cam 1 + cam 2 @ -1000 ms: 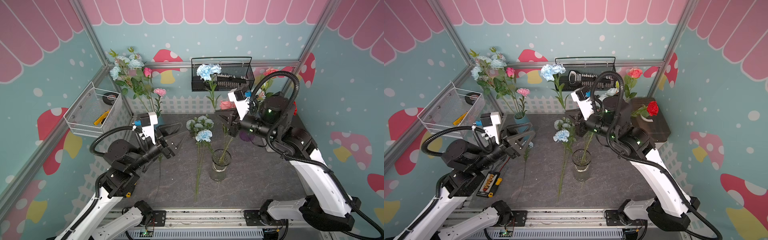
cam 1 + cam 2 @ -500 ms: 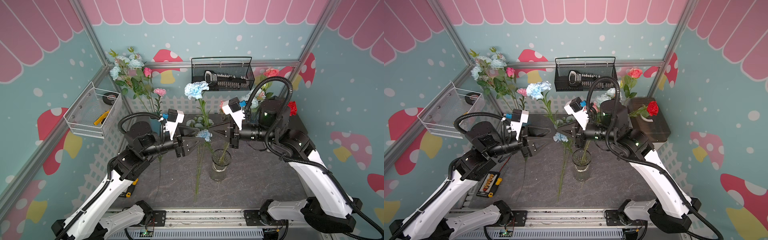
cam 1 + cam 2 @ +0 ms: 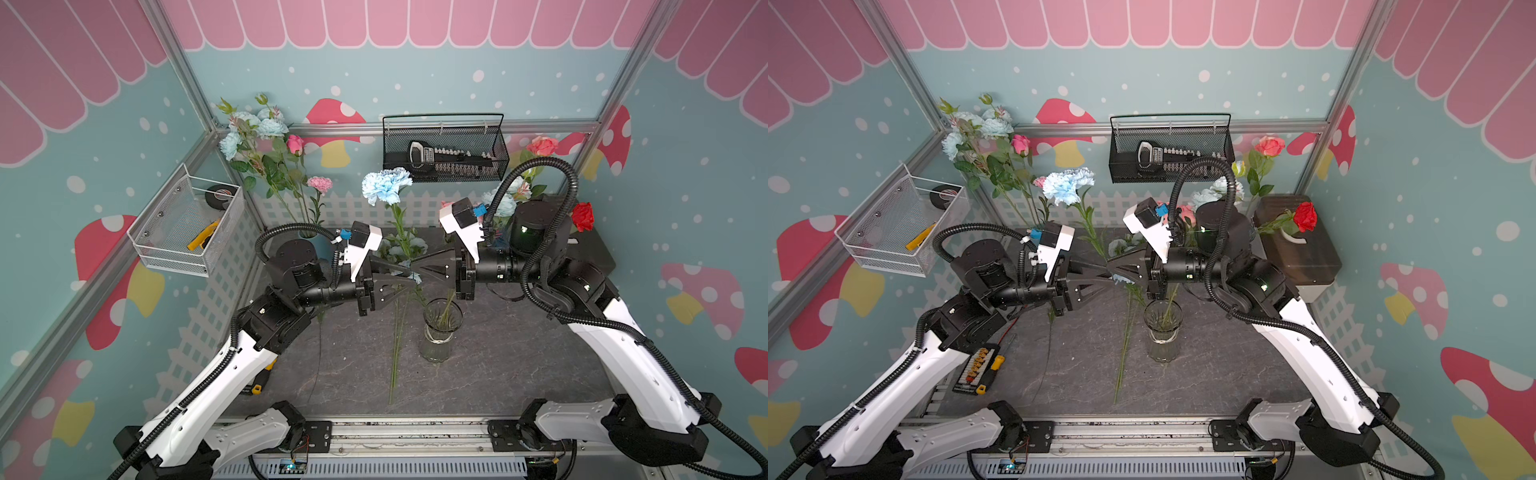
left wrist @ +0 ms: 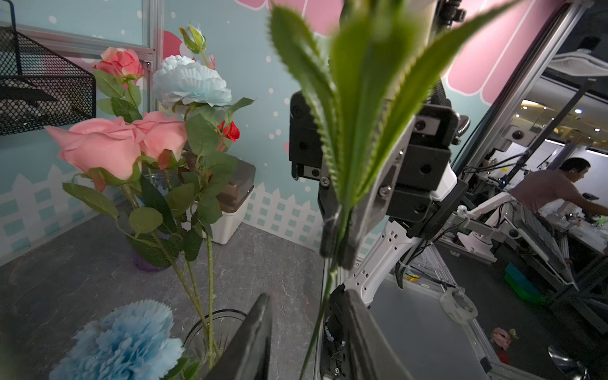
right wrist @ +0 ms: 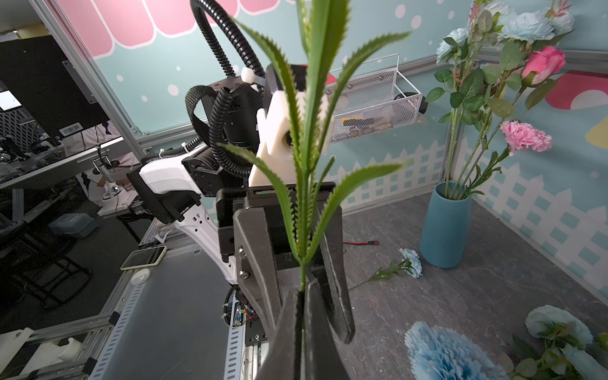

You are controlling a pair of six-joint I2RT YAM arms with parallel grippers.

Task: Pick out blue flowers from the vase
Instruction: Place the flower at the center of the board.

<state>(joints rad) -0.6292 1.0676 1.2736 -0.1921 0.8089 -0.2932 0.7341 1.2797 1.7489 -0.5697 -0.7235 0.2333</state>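
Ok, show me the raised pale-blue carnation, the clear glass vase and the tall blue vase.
Raised pale-blue carnation (image 3: 386,186): in a top view, on the bloom.
Clear glass vase (image 3: 436,345): in a top view, lower wall.
Tall blue vase (image 5: 444,227): right wrist view, side wall.

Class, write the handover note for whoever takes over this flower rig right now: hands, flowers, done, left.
Right hand: shut on the stem of the raised blue carnation.
Left hand: open, fingers either side of that same stem.
Glass vase: stems of the pink roses stand in it; the raised stem looks clear of it.
Done: another blue carnation and pale-blue peonies lie on the table.
Left: probably close the left hand, release the right, lay the flower down.
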